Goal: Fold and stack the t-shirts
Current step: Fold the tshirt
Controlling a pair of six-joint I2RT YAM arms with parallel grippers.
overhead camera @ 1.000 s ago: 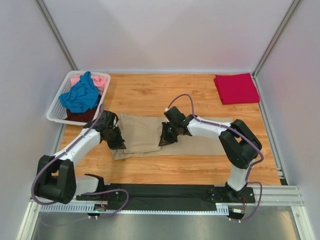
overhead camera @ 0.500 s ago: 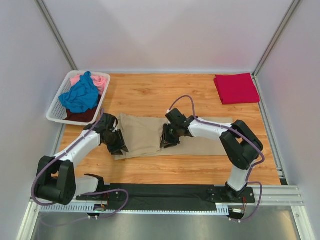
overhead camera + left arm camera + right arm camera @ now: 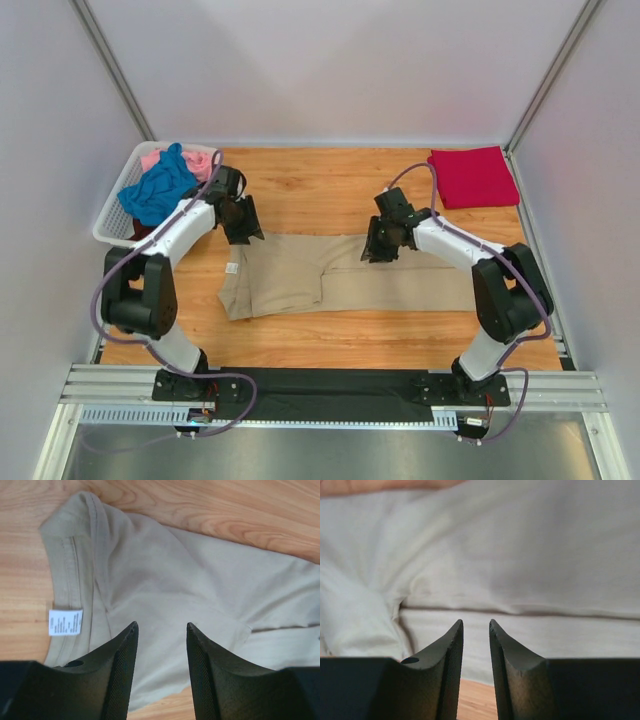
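at the far left a white plastic lattice basket [image 3: 108,232] holds a crumpled blue cloth t-shirt [image 3: 158,192], with a pink t-shirt [image 3: 203,162] behind it and a dark t-shirt [image 3: 150,232] under it. just right of the basket, the left gripper [image 3: 243,222] hangs near the far left edge of the tan short-sleeved cloth t-shirt [image 3: 290,275]. its jaws are partly open and grasp nothing. its wrist view looks down on the collar and a small white care label [image 3: 65,622].

the tan shirt lies along the middle of the light wooden table [image 3: 300,185]. it is partly folded, doubled over at its left end with a long single strip running right. the right gripper [image 3: 378,243] sits at the shirt's far edge, jaws only slightly parted and empty, with a soft fold ridge close beneath it. a crimson red t-shirt [image 3: 473,176] rests neatly folded in the far right corner, well apart from the rest.

risks, as i judge them:
- the right jaws look too narrow to take a doubled edge, so they may shove the cloth into a wrinkle.
- either gripper could pinch only the top layer, and the fold would open when lifted.
- uneven pulls from the two arms would skew the shirt.
- the left arm works close to the basket and could catch its rim or the blue shirt.
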